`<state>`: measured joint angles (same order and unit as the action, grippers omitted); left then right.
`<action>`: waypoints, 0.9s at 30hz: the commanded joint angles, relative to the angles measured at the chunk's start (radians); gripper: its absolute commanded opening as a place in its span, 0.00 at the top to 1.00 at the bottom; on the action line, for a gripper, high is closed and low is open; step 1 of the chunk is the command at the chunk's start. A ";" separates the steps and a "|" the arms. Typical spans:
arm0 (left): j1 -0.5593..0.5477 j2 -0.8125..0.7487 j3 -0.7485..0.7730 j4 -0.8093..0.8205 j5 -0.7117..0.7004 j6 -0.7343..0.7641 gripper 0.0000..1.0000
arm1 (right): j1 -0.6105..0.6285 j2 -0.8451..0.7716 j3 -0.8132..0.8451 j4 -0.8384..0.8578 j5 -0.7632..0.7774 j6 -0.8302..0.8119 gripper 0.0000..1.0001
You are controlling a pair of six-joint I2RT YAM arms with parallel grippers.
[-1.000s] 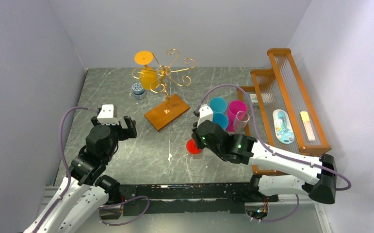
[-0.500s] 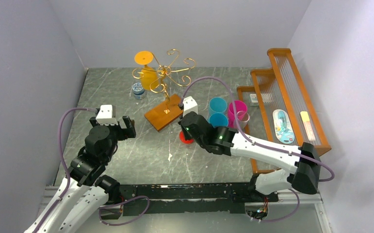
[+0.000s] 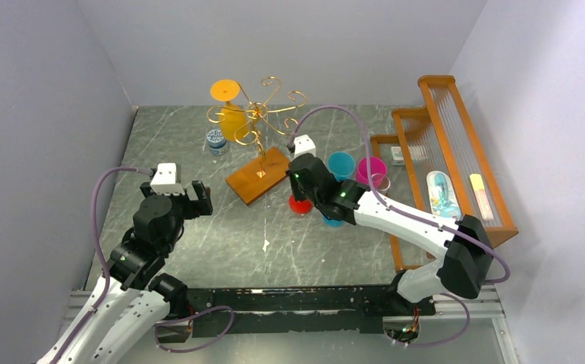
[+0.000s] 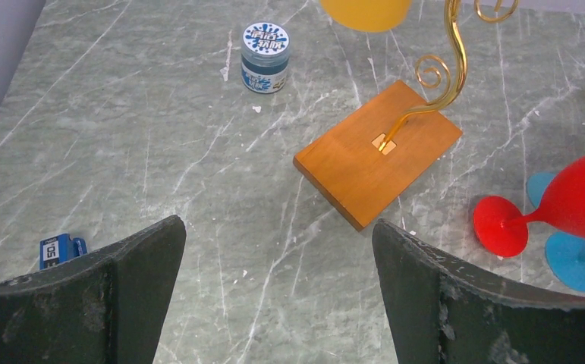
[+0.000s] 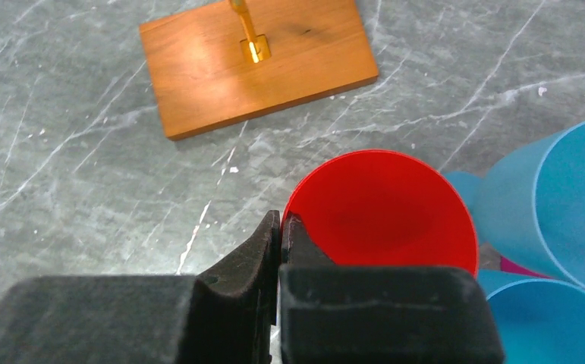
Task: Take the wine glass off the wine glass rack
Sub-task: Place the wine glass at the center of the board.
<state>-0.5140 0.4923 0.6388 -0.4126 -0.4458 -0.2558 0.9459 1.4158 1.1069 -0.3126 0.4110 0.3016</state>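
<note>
Gold wire makes up your wine glass rack (image 3: 262, 125), a scrolled tree on a flat brown wooden base (image 3: 261, 175) set toward the back of the table. An orange wine glass (image 3: 231, 115) hangs upside down from one of its left curls, foot uppermost.

Just right of the base, your right gripper (image 5: 281, 226) is pinched tight on the rim of a red wine glass (image 5: 380, 216). The left wrist view shows that glass upright, its round foot down and clear of the rack's wire. Blue cups (image 3: 341, 163) and a pink cup (image 3: 371, 171) crowd close on its far right.

Your left gripper (image 4: 278, 250) hangs with its fingers spread wide and nothing between them, near the table's left side.

The table (image 3: 221, 235) is grey-green stone veined in white. A small blue jar (image 3: 215, 140) stands left of the rack, and an orange wooden frame (image 3: 448, 136) with clear rods lines the right edge. Plain pale walls close in on three sides.
</note>
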 commanded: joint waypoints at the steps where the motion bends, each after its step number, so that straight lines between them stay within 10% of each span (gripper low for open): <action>1: 0.004 -0.001 0.028 -0.012 -0.019 -0.004 0.03 | -0.026 0.001 -0.018 0.047 -0.028 -0.023 0.98; 27: 0.004 0.011 0.024 0.006 0.026 0.008 0.03 | -0.029 0.056 0.075 -0.080 -0.057 -0.064 0.82</action>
<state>-0.5140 0.5007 0.6411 -0.4126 -0.4366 -0.2550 0.9192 1.5005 1.1629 -0.3714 0.3626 0.2489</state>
